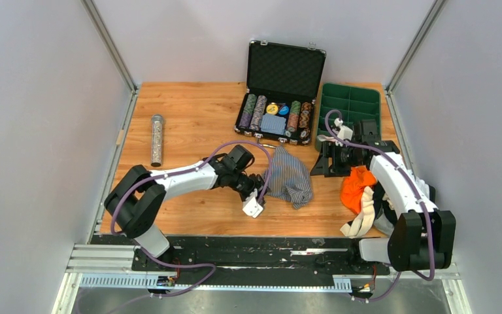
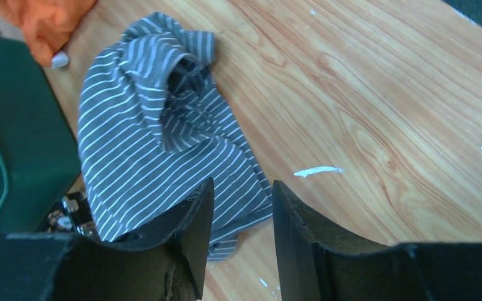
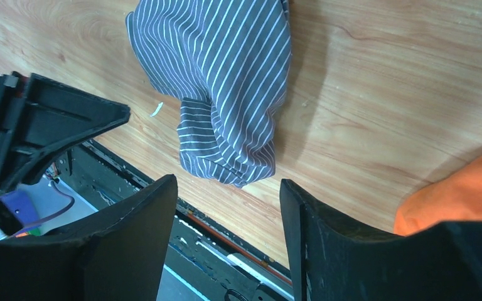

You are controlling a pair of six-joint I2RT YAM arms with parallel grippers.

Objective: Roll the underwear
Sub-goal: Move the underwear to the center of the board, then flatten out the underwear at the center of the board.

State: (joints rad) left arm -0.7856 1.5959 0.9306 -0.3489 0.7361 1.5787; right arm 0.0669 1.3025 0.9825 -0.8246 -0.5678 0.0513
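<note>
The grey-and-white pinstriped underwear (image 1: 289, 176) lies crumpled on the wooden table; it also shows in the left wrist view (image 2: 157, 132) and the right wrist view (image 3: 226, 75). My left gripper (image 1: 261, 178) is open at its left edge, and the hem lies between the fingertips (image 2: 241, 207), not clamped. My right gripper (image 1: 323, 163) is open and empty just right of it (image 3: 226, 194). Orange underwear (image 1: 356, 186) and a white-beige piece (image 1: 365, 216) lie piled beside the right arm. Orange cloth also shows in both wrist views (image 2: 47, 25) (image 3: 458, 194).
A green compartment tray (image 1: 350, 111) stands at the back right, close behind my right gripper, and shows in the left wrist view (image 2: 12, 125). An open black case of poker chips (image 1: 281, 91) stands at the back centre. A metal cylinder (image 1: 157, 139) lies at the left.
</note>
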